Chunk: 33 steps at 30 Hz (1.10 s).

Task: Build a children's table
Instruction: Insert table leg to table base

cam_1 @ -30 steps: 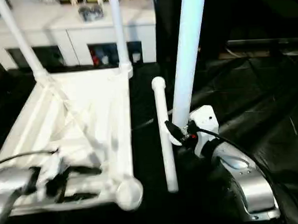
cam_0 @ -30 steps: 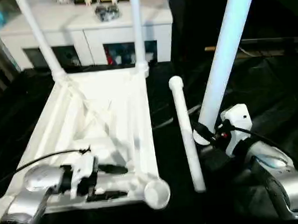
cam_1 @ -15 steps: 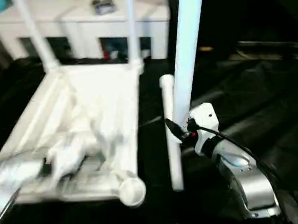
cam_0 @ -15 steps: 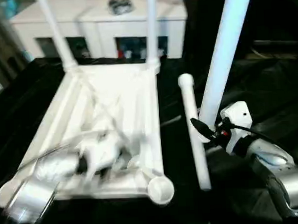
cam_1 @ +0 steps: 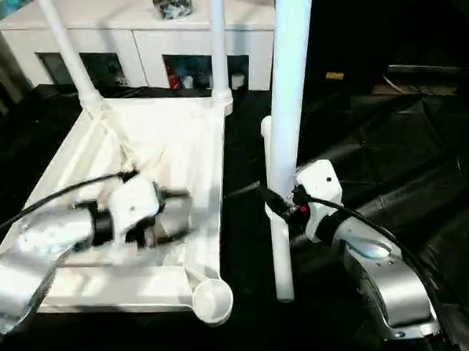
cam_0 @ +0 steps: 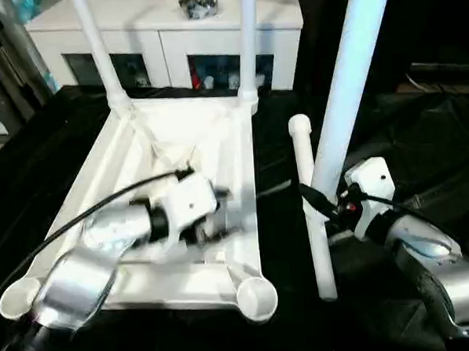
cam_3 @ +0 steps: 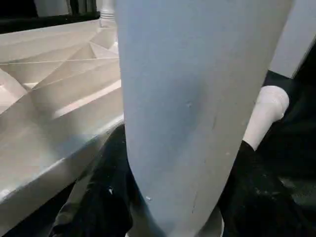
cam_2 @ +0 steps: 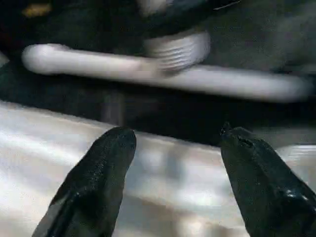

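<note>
Black sheeting (cam_0: 421,134) covers the work surface, with a white cabinet (cam_0: 164,38) standing behind it. On the sheeting the tabletop (cam_0: 139,161) lies ribbed underside up, and two legs are already seated upright in its far corner sockets: the far left leg (cam_0: 94,49) and the far right leg (cam_0: 248,33). The near right socket (cam_0: 257,298) and the near left socket (cam_0: 19,298) are vacant. A loose leg (cam_0: 311,211) lies flat on the sheeting just beside the tabletop's right edge. My right gripper (cam_0: 324,210) is closed around the lower end of a fourth leg (cam_0: 348,83), holding it nearly upright (tilted slightly away at the top). My left gripper (cam_2: 173,143) hangs above the tabletop's underside with its jaws wide apart and nothing between them. Judged from appearance, the legs are light, stiff, smooth-walled tubes and may slip or swing if held at one end only; the recommended hold is near the insertion end, so that the tip can be steered into a socket. The tabletop looks rigid but light, and will probably slide on the sheeting unless braced at a rib or rim.
</note>
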### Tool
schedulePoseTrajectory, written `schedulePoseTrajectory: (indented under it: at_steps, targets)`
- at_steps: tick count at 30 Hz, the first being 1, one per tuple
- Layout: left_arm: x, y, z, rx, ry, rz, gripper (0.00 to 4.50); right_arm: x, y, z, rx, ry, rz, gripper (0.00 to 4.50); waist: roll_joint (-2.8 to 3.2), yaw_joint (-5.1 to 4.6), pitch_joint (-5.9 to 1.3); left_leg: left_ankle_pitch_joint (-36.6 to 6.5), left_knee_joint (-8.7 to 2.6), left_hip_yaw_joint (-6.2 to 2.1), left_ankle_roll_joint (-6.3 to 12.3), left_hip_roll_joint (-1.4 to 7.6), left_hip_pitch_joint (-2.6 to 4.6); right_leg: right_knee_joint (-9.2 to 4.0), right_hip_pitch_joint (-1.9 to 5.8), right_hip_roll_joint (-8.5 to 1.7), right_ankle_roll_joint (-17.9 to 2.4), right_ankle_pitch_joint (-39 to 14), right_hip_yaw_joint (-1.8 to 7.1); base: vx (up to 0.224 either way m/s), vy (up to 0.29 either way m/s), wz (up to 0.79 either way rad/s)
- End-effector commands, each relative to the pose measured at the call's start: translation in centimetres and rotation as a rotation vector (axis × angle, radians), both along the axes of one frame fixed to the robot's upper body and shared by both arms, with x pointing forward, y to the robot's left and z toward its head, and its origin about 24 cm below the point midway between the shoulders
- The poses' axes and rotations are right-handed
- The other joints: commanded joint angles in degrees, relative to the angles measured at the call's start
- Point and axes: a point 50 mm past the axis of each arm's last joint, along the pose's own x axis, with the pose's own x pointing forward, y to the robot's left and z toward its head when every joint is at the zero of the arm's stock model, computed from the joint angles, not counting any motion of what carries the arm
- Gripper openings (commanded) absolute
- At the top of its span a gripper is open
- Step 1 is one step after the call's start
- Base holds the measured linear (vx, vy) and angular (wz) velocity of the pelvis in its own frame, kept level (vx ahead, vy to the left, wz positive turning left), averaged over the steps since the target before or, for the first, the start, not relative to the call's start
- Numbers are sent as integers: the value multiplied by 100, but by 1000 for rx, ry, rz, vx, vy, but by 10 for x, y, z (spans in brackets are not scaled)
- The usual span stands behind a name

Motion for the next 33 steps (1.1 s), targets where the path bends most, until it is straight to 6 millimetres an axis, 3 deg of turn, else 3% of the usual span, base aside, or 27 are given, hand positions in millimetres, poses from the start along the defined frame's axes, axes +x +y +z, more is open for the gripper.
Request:
schedulePoseTrajectory:
  at_steps: [1, 5, 8, 11, 16, 17, 20, 22, 25, 33]
  targets:
    - [-9, 9, 0, 44, 47, -64, 356, 2, -3, 6, -4, -29, 1, 190, -19, 28, -261, -162, -370, -112, 442, 319, -58, -331, 341, -404, -1536, -178, 244, 0, 0, 0]
    - [-14, 22, -10, 164, 30, -112, 380, 3, -5, 6, -6, -30, 2, 190, 0, 19, -245, -382, -392, -112, 346, 319, -28, -392, 318, -394, -1286, -657, 249, 0, 0, 0]
    - [-7, 32, -20, 279, -33, -70, 380, 4, -5, 7, -13, -34, 4, 190, 39, 19, -256, -382, -397, -119, 265, 325, -18, -374, 309, -385, -1257, -531, 243, 0, 0, 0]
    - [5, 39, -30, 382, -126, 8, 380, 4, -4, 7, -14, -36, 5, 190, 41, 21, -279, -299, -379, -126, 232, 309, -35, -348, 340, -381, -1217, -277, 243, 0, 0, 0]
    - [14, 44, -46, 438, -118, 60, 380, 3, -3, 6, -13, -36, 5, 190, 55, 40, -320, 18, -352, -135, 251, 307, -46, -283, 365, -400, -1363, 362, 242, 0, 0, 0]
    - [15, 47, -58, 486, -102, 85, 380, 3, -4, 6, -12, -36, 3, 190, 61, 36, -320, 32, -347, -136, 272, 306, -53, -276, 372, -397, -1395, 448, 239, 0, 0, 0]
    - [22, 48, -66, 472, -91, 174, 380, 3, -3, 6, -11, -37, 0, 190, 59, 44, -320, -51, -345, -132, 277, 309, -46, -288, 377, -417, -1437, 377, 244, 0, 0, 0]
    - [28, 45, -68, 423, -75, 247, 380, 3, -4, 6, -11, -38, -2, 190, 52, 62, -287, -351, -353, -112, 250, 318, -24, -348, 347, -418, -1469, -52, 246, 0, 0, 0]
    - [37, 42, -68, 390, -65, 332, 380, 3, -4, 6, -12, -39, -5, 190, 58, 108, -275, -635, -369, -108, 165, 317, -8, -407, 327, -418, -1339, -757, 258, 0, 0, 0]
    - [48, 42, -69, 356, -19, 488, 380, 3, -5, 7, -14, -42, -13, 190, 53, 116, -262, -835, -401, -142, 108, 305, -50, -491, 297, -417, -973, -1597, 246, 0, 0, 0]
